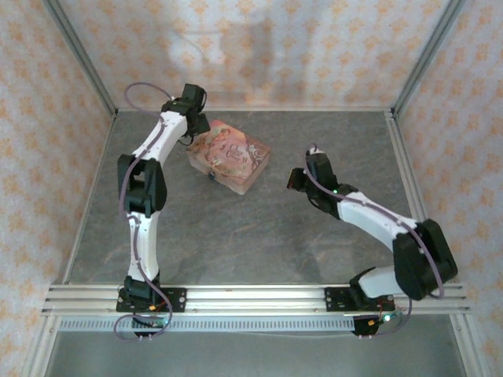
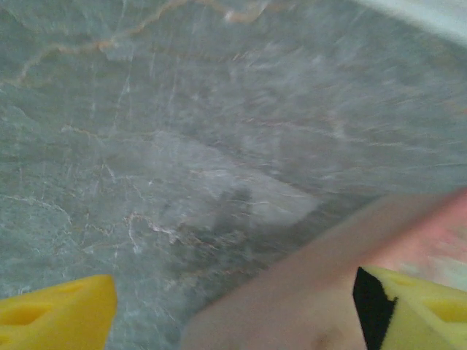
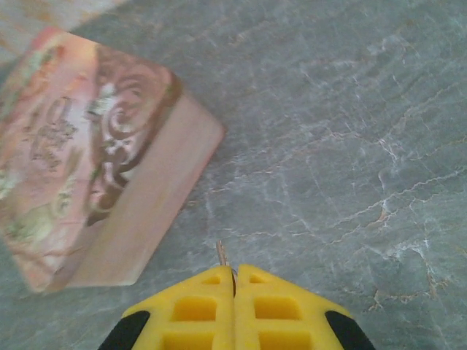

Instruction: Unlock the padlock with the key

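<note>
1. Right claw [image 3: 233, 271] is clenched on the thin pale metal key [image 3: 221, 252]; only its tip pokes out.
2. Left claw [image 2: 237, 281] is released, yellow fingers [image 2: 58, 317] wide, straddling a blurred corner of the pink-red floral rectangular box [image 1: 229, 159].
3. The tiny dark padlock [image 1: 211, 177] is a mere speck at the box's near edge.

Left wrist view smeared by blur: box [image 2: 314, 284] corner soft, pattern unreadable, cut off at bottom and right edges. Yellow fingers [image 2: 58, 317] of left gripper [image 2: 235, 306] cropped by bottom edge, tips alone in frame. In right wrist view, key [image 3: 222, 252] shows thin tip, rest buried between pressed-together fingers of right gripper [image 3: 234, 275]; those cropped at bottom too. Box runs off left edge there. From above, dark speck [image 1: 211, 177] at box's near side too small to identify.
</note>
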